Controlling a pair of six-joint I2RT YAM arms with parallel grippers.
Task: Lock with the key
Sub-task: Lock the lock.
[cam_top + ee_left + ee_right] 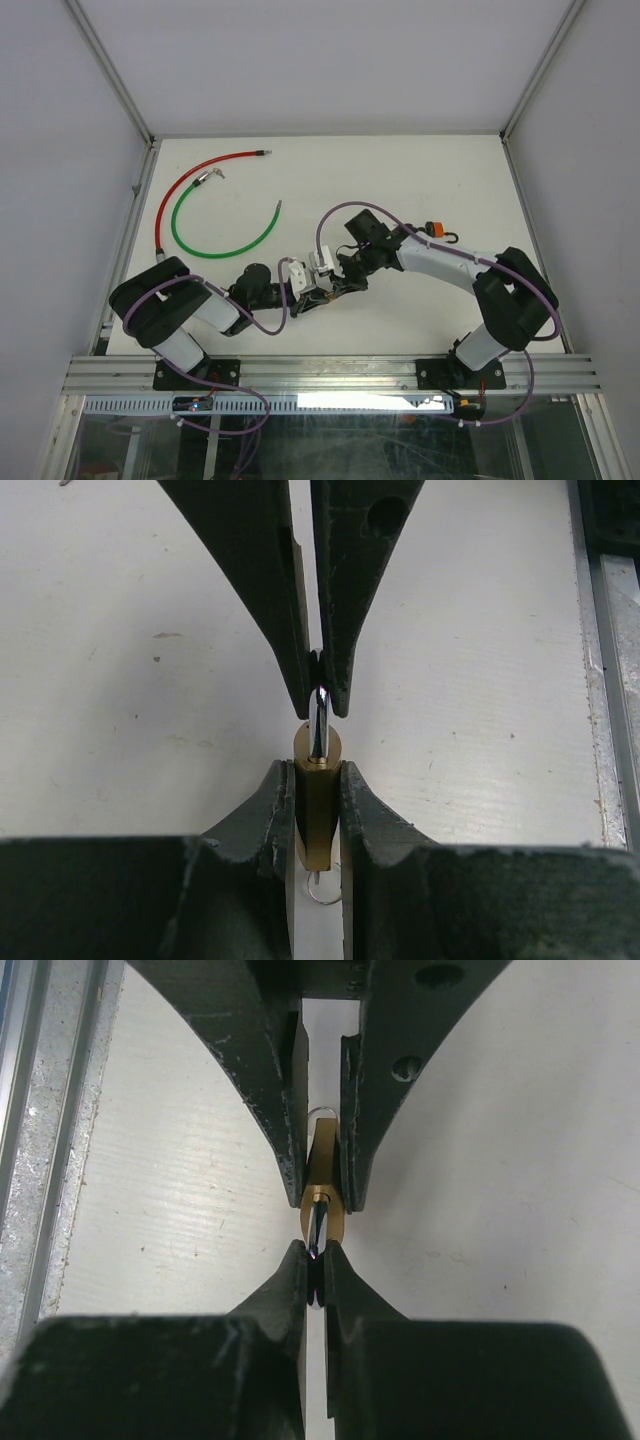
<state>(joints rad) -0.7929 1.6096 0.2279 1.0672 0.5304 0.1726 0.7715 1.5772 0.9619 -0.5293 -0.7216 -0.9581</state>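
left gripper (pixel 318 780) clamped on padlock (pixel 318 830), right gripper (pixel 317 1260) pinched tight on shackle (pixel 316 1225); lock held, key turn seemingly left

Gold padlock (pixel 318 815), red cable (pixel 185 179), green cable (pixel 225 254)
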